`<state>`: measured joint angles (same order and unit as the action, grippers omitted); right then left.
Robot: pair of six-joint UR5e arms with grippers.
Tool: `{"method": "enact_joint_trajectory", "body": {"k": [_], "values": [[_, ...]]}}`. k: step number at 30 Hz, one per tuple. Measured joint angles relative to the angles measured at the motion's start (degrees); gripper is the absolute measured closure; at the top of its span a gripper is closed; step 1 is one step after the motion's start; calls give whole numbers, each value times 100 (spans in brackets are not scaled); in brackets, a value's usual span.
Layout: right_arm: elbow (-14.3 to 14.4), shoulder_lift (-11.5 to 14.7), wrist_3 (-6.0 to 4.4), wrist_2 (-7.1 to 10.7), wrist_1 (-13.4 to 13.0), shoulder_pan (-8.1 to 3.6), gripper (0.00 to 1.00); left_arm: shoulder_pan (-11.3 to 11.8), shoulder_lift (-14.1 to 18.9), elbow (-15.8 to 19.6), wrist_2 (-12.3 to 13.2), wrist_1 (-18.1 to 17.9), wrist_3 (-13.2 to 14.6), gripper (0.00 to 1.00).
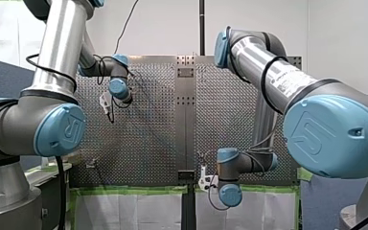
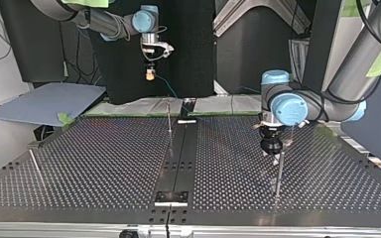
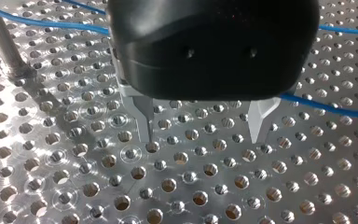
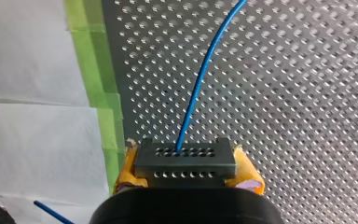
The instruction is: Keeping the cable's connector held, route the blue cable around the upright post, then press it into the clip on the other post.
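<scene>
Blue thin round cable leaves the dark grey rectangular connector block and runs straight ahead of the robot's right gripper, out over the perforated metal table. That gripper is closed on the block: its yellow pads press on the two short ends, leaving the holed face and the cable exit free. It is carried well above the table's edge. In my judgement this keeps the held end fixed and lifts the slack off the plate while the other arm works.

The robot's left gripper stands low over the table, its two metal fingers spread wide with nothing between them. The cable passes behind this gripper, on the wrist side of the fingers, not between them. A slim upright steel post stands off to one side of the gripper, and the cable runs close by it — whether it touches the post, or on which side it passes, I cannot tell.

Assessment: routing not yet done, and no clip can be made out. The open stance suggests readiness to take the cable near the post and guide it round. Risk — too hard a pull against the held connector.
</scene>
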<state>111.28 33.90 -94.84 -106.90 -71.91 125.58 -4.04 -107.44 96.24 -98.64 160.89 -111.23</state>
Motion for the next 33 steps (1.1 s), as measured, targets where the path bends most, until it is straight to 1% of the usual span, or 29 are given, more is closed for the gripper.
{"method": "enact_joint_trajectory", "body": {"k": [2, 5, 9, 11, 14, 18, 29, 33], "values": [[120, 119, -35, 14, -46, -34, 100, -5, 0, 0, -32, 9, 5, 0], [286, 225, -48, 50, -88, -73, 100, -23, -1, 0, -115, 51, 2, 0], [479, 263, -38, 80, -108, -94, 100, -66, 0, 0, -190, 184, -78, 0], [578, 268, -30, 100, -112, -97, 100, -86, 0, 0, -176, 223, -155, 0], [662, 270, -23, 125, -117, -98, 100, -112, 0, 0, -83, 249, -315, 0], [692, 270, -20, 162, -122, -99, 100, -124, 1, 0, -13, 260, -579, 0], [691, 271, -22, 180, -178, -99, 100, -116, 1, 4, -6, 322, -1216, 0], [672, 271, 2, 202, -200, -101, 100, -99, 1, 4, 4, 370, -1478, 0]]}}
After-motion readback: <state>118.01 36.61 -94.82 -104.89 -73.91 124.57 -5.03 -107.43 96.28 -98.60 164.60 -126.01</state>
